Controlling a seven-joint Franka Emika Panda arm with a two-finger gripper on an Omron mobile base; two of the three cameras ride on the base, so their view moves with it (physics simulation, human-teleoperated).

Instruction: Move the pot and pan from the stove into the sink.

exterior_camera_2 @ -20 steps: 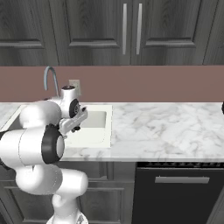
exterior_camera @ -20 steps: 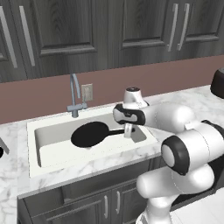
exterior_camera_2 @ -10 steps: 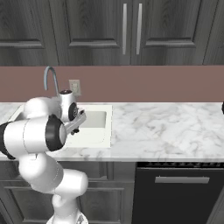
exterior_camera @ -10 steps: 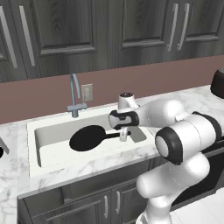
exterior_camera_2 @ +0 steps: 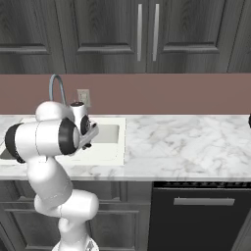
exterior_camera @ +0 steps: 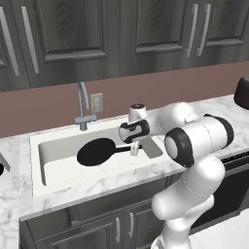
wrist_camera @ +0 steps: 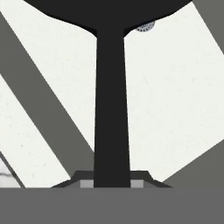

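The flat black pan [exterior_camera: 96, 151] is held above the floor of the white sink [exterior_camera: 48, 170], its long handle [exterior_camera: 120, 148] pointing right. My gripper [exterior_camera: 134, 150] reaches down over the basin's right half and is shut on the end of that handle. In the hand view the pan handle [wrist_camera: 111, 109] runs straight up from between my gripper's [wrist_camera: 112, 183] fingertips to the pan's round body [wrist_camera: 109, 11], with the sink's drain [wrist_camera: 147, 27] just beyond. The pot and the stove are out of view.
A curved silver faucet [exterior_camera: 83, 104] stands behind the basin, by a wall outlet [exterior_camera: 96, 100]. White marble counter [exterior_camera_2: 186, 142] stretches to the right above a dark dishwasher [exterior_camera_2: 201, 211]. A dark appliance [exterior_camera: 242, 92] sits at the far right of the counter.
My arm's elbow has swung in towards the sink, and the hand has sunk slightly with the pan. The pan itself has barely shifted in the basin.
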